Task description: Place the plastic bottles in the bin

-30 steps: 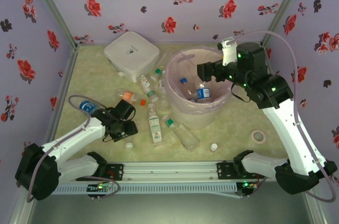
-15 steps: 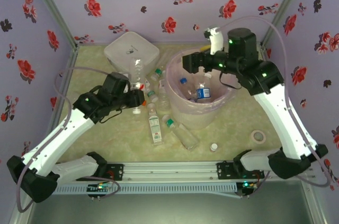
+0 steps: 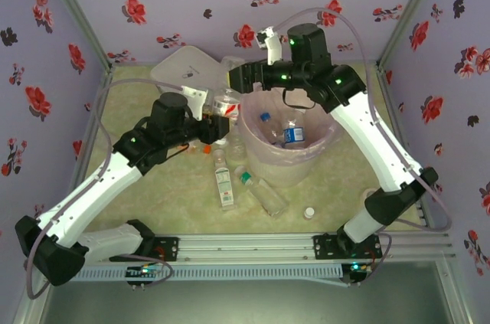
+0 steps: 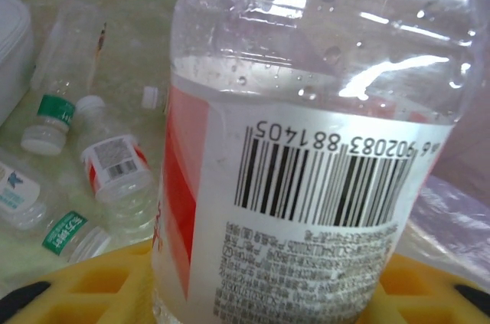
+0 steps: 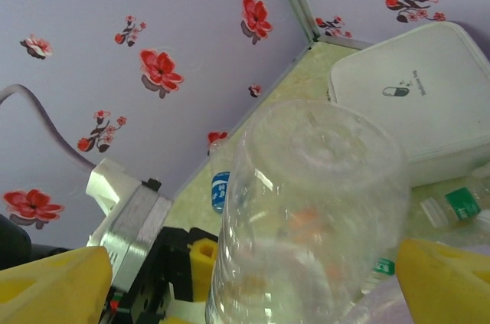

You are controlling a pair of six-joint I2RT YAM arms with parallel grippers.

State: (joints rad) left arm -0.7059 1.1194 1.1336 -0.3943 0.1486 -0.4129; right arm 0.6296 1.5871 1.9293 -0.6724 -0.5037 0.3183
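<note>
My left gripper (image 3: pixel 217 129) is shut on a clear plastic bottle (image 3: pixel 223 106) with a red and white label, held in the air just left of the bin's rim. Up close, the bottle (image 4: pixel 306 148) fills the space between the yellow fingers (image 4: pixel 84 289) of the left gripper (image 4: pixel 260 289). My right gripper (image 3: pixel 234 77) is open, one finger on each side of this bottle's clear base (image 5: pixel 314 186), not closed on it. The bin (image 3: pixel 321 148), a round bucket with a pink liner, holds one blue-capped bottle and one bottle with a blue label.
A white lidded box (image 3: pixel 181 71) stands at the back left. Loose bottles lie in front of the bin (image 3: pixel 223 186) (image 3: pixel 266 196) and left of it (image 4: pixel 53 106) (image 4: pixel 115 167). A small white cap (image 3: pixel 308 213) lies near the front right.
The left arm has lifted the labelled bottle off the table and carried it right, up to the bin's left rim. The right arm has swung left from over the bin to that bottle.
</note>
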